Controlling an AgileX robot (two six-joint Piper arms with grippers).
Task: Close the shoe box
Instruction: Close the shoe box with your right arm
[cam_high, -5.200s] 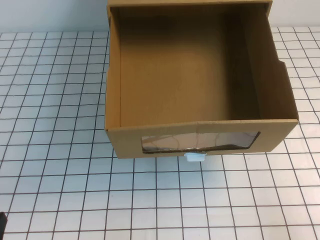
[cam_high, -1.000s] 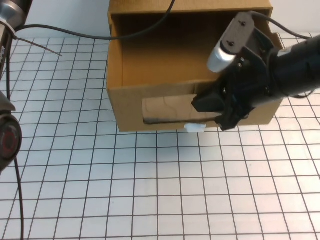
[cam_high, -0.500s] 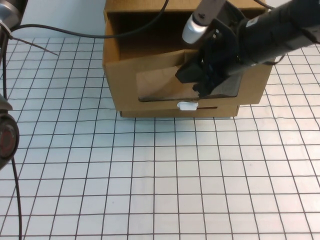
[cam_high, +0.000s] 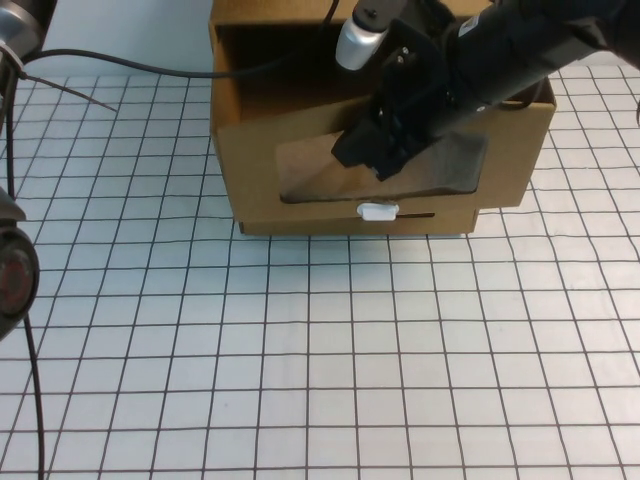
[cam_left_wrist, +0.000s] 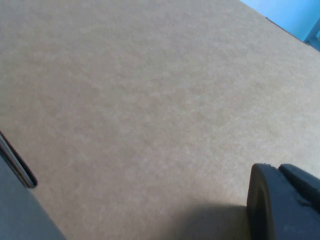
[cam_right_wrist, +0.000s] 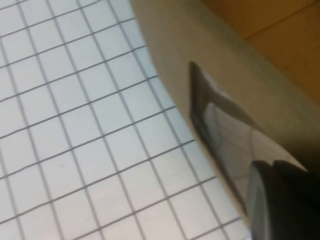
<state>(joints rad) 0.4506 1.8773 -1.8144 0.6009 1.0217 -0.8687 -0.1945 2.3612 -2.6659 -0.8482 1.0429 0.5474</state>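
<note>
The brown cardboard shoe box (cam_high: 255, 185) stands at the far middle of the table. Its drawer front has a clear window (cam_high: 310, 170) with a small white pull tab (cam_high: 378, 211) below it. A strip of dark interior shows behind the front's top edge. My right gripper (cam_high: 368, 152) is shut, its tips against the window. The right wrist view shows that window (cam_right_wrist: 220, 125) next to the right gripper (cam_right_wrist: 274, 172). My left gripper (cam_left_wrist: 276, 172) is hidden in the high view. In its own view it lies shut against plain cardboard (cam_left_wrist: 150, 100).
The white table with a black grid (cam_high: 320, 360) spreads in front of the box. Parts of my left arm (cam_high: 12, 270) stand along the left edge. A black cable (cam_high: 150, 72) runs from there to the box's top. A pale wall rises behind.
My right gripper has moved away from me with the drawer front, and the drawer has slid far into the box. The white tab now lies close to the box's base edge.
</note>
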